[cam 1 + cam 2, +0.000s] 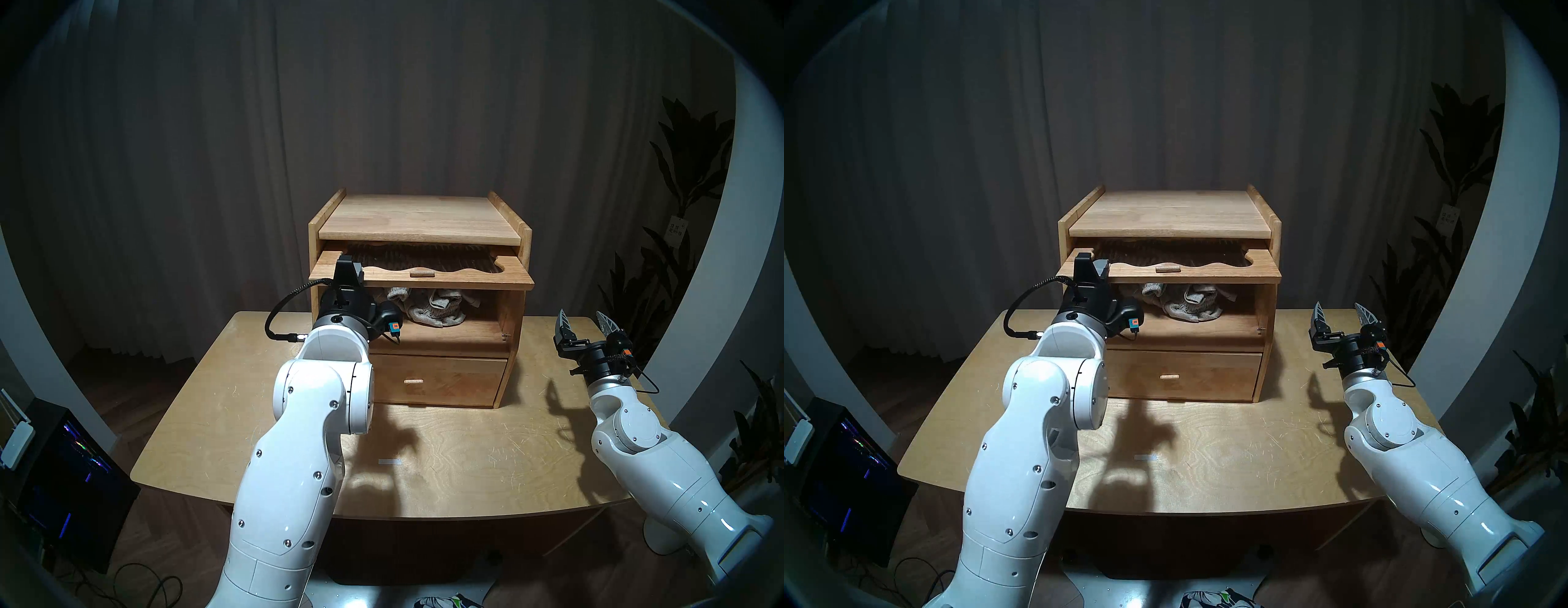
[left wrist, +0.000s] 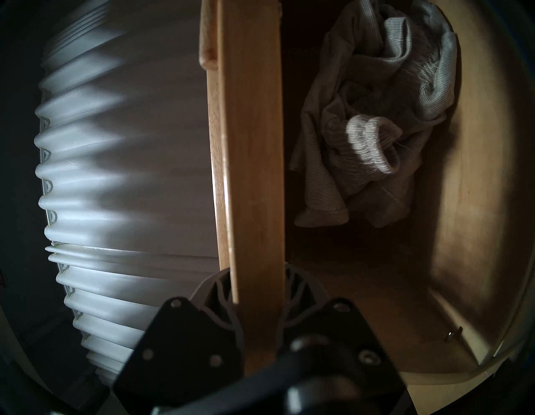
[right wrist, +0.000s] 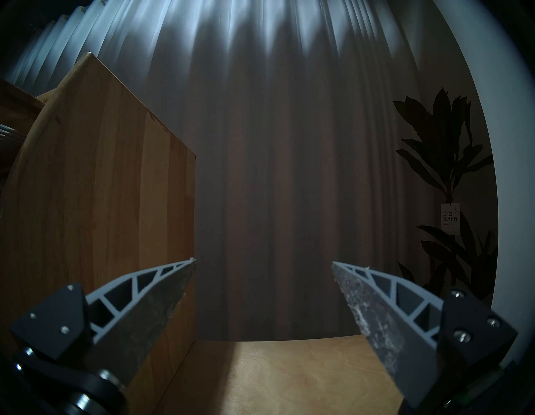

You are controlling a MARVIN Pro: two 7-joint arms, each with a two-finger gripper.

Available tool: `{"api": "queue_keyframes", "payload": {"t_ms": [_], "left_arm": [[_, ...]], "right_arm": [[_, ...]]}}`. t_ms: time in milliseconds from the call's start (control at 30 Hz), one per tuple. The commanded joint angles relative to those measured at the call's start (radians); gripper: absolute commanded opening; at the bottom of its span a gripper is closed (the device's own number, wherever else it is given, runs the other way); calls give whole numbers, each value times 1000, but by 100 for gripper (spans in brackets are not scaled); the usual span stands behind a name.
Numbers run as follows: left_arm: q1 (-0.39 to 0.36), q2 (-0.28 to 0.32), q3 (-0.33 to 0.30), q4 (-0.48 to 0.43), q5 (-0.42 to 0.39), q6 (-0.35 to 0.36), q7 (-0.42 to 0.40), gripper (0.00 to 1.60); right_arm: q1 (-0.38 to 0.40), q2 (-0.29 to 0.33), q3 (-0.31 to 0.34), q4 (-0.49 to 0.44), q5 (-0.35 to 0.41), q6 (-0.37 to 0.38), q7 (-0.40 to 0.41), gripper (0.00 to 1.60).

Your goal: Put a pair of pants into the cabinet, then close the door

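The pair of pants (image 1: 428, 308) already lies inside the cabinet (image 1: 420, 220), a crumpled light-grey heap on the floor of the upper compartment, one ribbed cuff curled on top. It is soft, light cloth that would sag and trail from any pinch, but it sits well back from the front lip, so it likely needs no more handling.

The thing to handle now is the door (image 1: 424, 278), which juts out level from the slot under the cabinet's top, its wavy ribbed window and small tab handle (image 1: 421, 273) facing up. It is a stiff, thin wooden panel, probably light but with smooth faces that could slip between the pads; its front rail is the sound place to hold, away from the window.

The left gripper (image 2: 257, 295) is there: in the left wrist view its two fingers (image 2: 214, 292) are closed flat on the door's front rail near its left end, one on each face. From this pincer the pants lie beyond and to the right, deeper in the compartment and below the held panel, well apart from the fingertips. The tab handle sits farther along the rail to the right.

The right gripper (image 1: 587, 320) hangs far to the right beside the cabinet's side wall, above the table (image 1: 466, 463), spread wide and empty.
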Motion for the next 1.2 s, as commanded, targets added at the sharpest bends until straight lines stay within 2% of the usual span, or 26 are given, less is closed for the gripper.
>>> {"api": "queue_keyframes", "payload": {"t_ms": [0, 200, 600, 800, 867, 1167], "left_arm": [[30, 23, 30, -80, 54, 36, 27, 0], [67, 39, 17, -117, 63, 48, 34, 0], [146, 82, 48, -205, 84, 68, 62, 0], [199, 112, 54, -270, 109, 95, 74, 0], [200, 113, 57, -262, 112, 103, 87, 0], [286, 165, 59, -335, 115, 150, 119, 0]], "right_arm": [[7, 0, 9, -16, 1, -10, -1, 160], [7, 0, 9, -16, 1, -10, -1, 160], [7, 0, 8, -16, 1, -10, -1, 160], [7, 0, 8, -15, 1, -10, -1, 160], [7, 0, 8, -15, 1, -10, -1, 160], [8, 0, 8, -15, 1, -9, -1, 160]]}}
